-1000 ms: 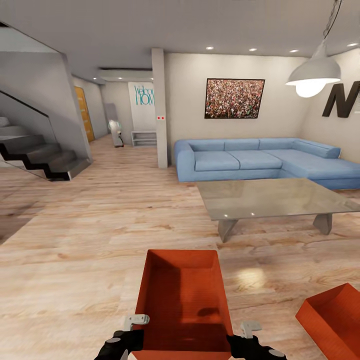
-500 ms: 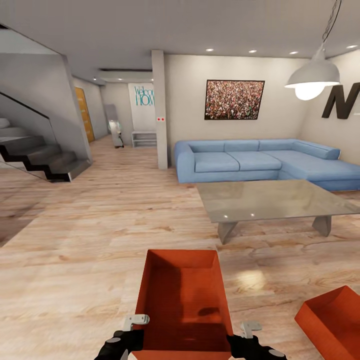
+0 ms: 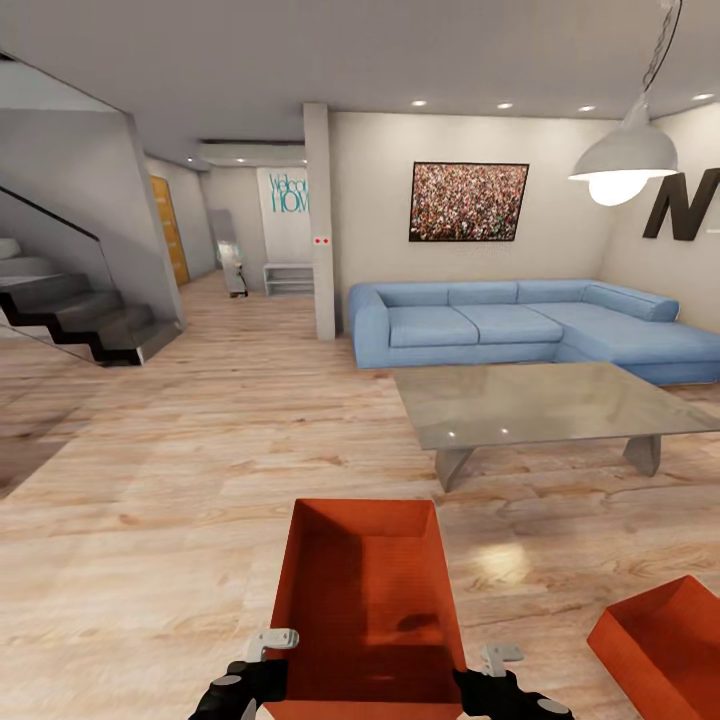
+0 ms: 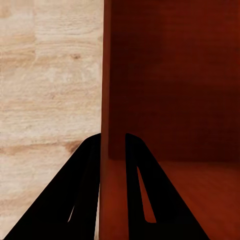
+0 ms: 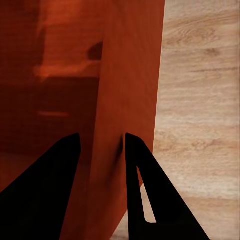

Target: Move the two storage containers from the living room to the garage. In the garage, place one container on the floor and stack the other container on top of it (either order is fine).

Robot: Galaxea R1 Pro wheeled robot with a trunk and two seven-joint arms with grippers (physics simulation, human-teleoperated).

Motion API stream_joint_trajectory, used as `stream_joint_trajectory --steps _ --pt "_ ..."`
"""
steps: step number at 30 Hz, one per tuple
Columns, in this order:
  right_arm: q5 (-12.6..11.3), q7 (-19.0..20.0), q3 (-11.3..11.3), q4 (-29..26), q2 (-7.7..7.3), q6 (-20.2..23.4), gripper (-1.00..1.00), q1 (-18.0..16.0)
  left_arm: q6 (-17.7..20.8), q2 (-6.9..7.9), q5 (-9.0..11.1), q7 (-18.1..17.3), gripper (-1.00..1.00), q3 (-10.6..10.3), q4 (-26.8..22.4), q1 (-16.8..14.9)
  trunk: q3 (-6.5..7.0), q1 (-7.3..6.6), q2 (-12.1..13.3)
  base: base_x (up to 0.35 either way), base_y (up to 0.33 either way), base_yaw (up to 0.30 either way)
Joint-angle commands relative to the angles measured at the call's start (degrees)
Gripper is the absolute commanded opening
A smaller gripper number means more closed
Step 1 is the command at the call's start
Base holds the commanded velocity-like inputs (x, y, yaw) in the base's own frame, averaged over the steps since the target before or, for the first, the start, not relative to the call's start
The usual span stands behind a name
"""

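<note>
**A:** What is the main risk at this stage?

**B:** I hold one storage container point(image 3: 365, 600) by its two side walls. The left gripper point(image 4: 112, 142) is pinched on the left wall, one finger inside and one outside; the right gripper point(image 5: 100, 142) straddles the right wall, with a sliver of gap at one finger. I judge that the thin smooth walls could slip or tilt out of either pinch if the arms drift apart on the drive to the garage.

**A:** And the count?

**B:** Two containers: the held one, in front of my trunk above the wood floor point(image 3: 150, 520), and a second container point(image 3: 665, 645) on the floor to my right, well apart. One grey table point(image 3: 545, 400), one blue sofa point(image 3: 520, 320), one pendant lamp point(image 3: 625, 160), one staircase point(image 3: 75, 310).
</note>
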Motion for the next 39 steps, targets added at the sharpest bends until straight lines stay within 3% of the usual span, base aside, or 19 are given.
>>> stream_joint_trajectory --steps 1,17,39 --pt "-0.2 0.3 -0.1 -0.1 -0.02 0.0 -1.0 0.0 0.4 0.07 -0.2 0.6 -1.0 -0.1 -0.1 0.0 0.13 -0.23 0.4 0.0 0.0 0.0" --pt "-0.2 0.3 0.0 -0.1 -0.02 0.0 -1.0 0.0 0.4 0.07 -0.2 0.6 -1.0 0.0 -0.1 0.0 3.02 -3.74 6.8 0.0 0.0 0.0" --pt "-0.3 0.3 0.0 -0.1 -0.02 0.0 -1.0 0.0 0.5 0.07 -0.2 0.6 -1.0 -0.1 -0.1 0.0 8.09 -8.57 15.6 0.0 0.0 0.0"
